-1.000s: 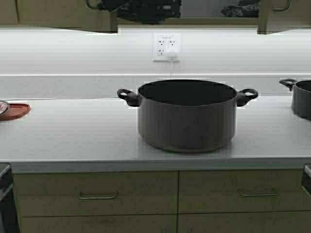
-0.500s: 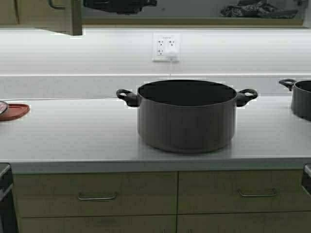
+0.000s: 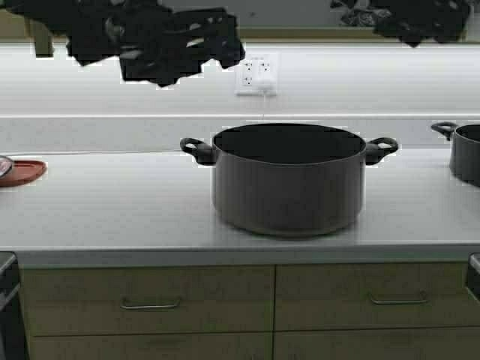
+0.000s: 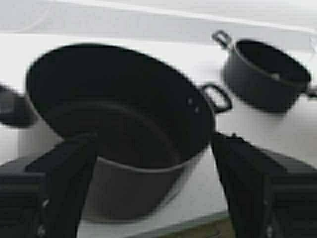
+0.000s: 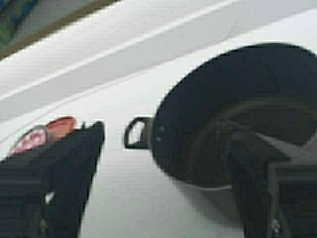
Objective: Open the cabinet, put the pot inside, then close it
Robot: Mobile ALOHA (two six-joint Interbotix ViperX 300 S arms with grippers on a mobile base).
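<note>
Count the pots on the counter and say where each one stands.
2. The large pot stands mid-counter below the wall socket; a smaller pot sits at the right edge, partly cut off. Others may lie out of frame.

Countertop, pale; red lid at 9 o'clock; second dark pot at 3 o'clock; wall outlet at 12 o'clock; base drawers at 6 o'clock.

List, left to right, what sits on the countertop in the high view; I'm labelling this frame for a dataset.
Red lid at the left edge → large pot in the middle → smaller dark pot, cut off at the right edge.
</note>
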